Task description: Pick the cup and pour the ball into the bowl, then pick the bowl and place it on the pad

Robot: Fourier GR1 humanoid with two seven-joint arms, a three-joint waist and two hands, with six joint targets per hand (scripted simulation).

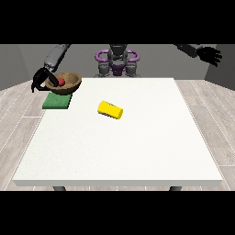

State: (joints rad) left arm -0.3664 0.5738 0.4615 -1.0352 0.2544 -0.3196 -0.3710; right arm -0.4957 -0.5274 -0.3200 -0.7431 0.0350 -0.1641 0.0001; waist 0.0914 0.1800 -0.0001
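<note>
A brown wooden bowl (68,84) hangs tilted just above the green pad (57,101) at the table's far left. A red ball (60,81) lies inside the bowl. The black hand at the view's left (40,78) has its fingers curled over the bowl's left rim and holds it up. A yellow cup (110,109) lies on its side near the middle of the white table (119,147). The hand at the view's right (210,55) is raised high beyond the table's far right corner, fingers spread, holding nothing.
The pad lies at the table's left edge, partly under the bowl. The robot's torso (117,62) stands behind the far edge. Wooden floor surrounds the table.
</note>
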